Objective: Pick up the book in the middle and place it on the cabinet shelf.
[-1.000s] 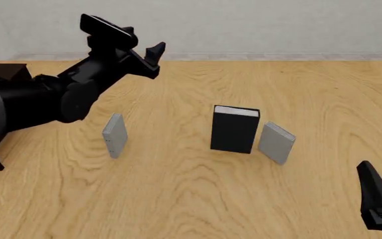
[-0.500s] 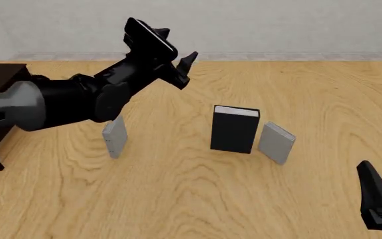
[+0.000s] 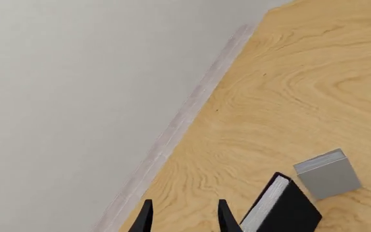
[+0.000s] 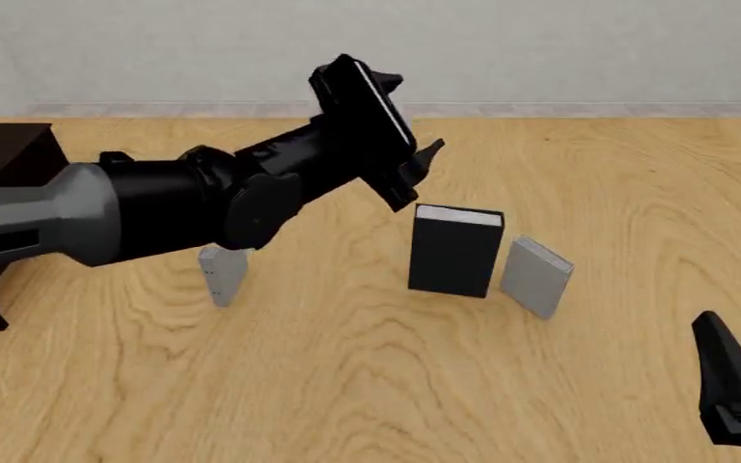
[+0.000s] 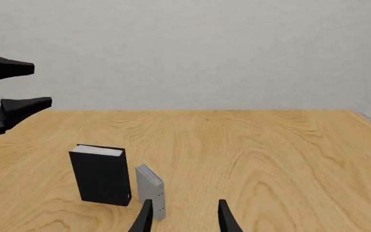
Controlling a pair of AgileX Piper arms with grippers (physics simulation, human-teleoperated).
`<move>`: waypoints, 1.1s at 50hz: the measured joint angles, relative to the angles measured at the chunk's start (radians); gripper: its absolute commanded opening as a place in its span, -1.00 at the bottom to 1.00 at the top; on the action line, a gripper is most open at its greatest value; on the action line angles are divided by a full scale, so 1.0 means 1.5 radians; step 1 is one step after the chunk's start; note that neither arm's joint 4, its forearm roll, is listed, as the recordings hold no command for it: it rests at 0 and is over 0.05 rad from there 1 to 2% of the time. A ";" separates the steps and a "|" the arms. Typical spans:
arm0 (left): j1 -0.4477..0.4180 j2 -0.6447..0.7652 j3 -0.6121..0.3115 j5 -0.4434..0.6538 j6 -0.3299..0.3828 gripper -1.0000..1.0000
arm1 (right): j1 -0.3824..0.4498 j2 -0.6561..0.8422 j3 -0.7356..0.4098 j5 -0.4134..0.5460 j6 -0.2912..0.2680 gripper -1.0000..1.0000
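The dark brown cabinet (image 4: 4,154) stands at the far left of the table (image 4: 344,386), and only a bit of it shows, so you cannot tell what is on its boards. The book (image 4: 454,249) is thick and black, with white pages showing along its top. It stands up straight near the middle of the table, well apart from the cabinet. A thin grey book (image 4: 535,277) stands just beside it on the right, leaning a little, and you cannot tell if they touch. Another thin grey book (image 4: 223,273) stands further off on the left, partly hidden behind the left arm. The left gripper (image 4: 416,164) hangs in the air just above and to the left of the black book, with its fingers apart and nothing between them. The right gripper (image 5: 182,216) sits low at the near right corner, away from the books, and its fingers are apart too, holding nothing.
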 measured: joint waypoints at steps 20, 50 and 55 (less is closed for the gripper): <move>-0.069 0.021 -0.049 0.114 0.053 1.00 | 0.000 0.000 0.000 0.000 0.000 1.00; -0.096 0.094 -0.124 0.199 0.067 1.00 | 0.000 0.000 0.000 0.000 0.000 1.00; -0.100 0.102 -0.129 0.203 0.063 1.00 | 0.000 0.000 0.000 0.000 0.000 1.00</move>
